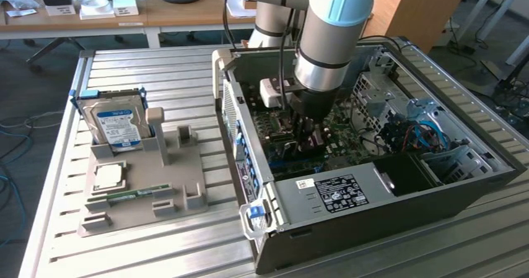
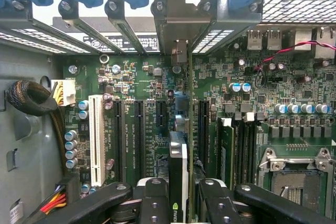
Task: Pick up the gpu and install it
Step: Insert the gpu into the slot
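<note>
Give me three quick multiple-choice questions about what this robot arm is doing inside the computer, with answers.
1. Where is the gripper?
A inside the open computer case
B over the grey holder tray
C off the table

2. What colour is the label on the hard drive in the tray?
A red
B blue and white
C yellow

3. The gpu is:
A lying in the tray
B held edge-on over the motherboard slots
C on the floor

Answers: 1 A, arm reaches into case; 2 B, label visible; 3 B, fingers flank the card.

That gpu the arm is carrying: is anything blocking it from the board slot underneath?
Nothing visible does. The tool grips the gpu edge-on, held over the black slots of the motherboard. The braided cable bundle lies off to the side, against the case wall.
</note>
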You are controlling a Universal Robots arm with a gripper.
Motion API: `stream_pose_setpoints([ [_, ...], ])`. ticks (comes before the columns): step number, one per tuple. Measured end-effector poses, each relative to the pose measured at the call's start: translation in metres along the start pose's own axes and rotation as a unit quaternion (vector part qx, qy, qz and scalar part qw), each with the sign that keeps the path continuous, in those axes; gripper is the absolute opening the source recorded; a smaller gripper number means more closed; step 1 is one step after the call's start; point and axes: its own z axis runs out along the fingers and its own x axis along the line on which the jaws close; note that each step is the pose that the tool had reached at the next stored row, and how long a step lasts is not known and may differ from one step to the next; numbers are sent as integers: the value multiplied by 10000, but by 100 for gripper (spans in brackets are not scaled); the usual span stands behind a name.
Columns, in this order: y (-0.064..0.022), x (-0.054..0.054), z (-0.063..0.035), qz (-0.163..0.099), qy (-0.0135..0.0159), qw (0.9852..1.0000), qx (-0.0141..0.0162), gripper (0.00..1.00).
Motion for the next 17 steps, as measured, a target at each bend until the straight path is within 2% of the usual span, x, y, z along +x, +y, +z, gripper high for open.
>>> stream_pose_setpoints([
  [7,3,-2,7,4,-8,10000,3,27],
  [8,2,-2,5,3,-6,10000,3,33],
  [9,0,-1,1,1,-2,10000,1,33],
  [10,0,0,1,0,0,10000,0,40],
  [13,0,0,-3,0,0,10000,0,40],
  [17,0,-1,-82,1,0,10000,0,40],
])
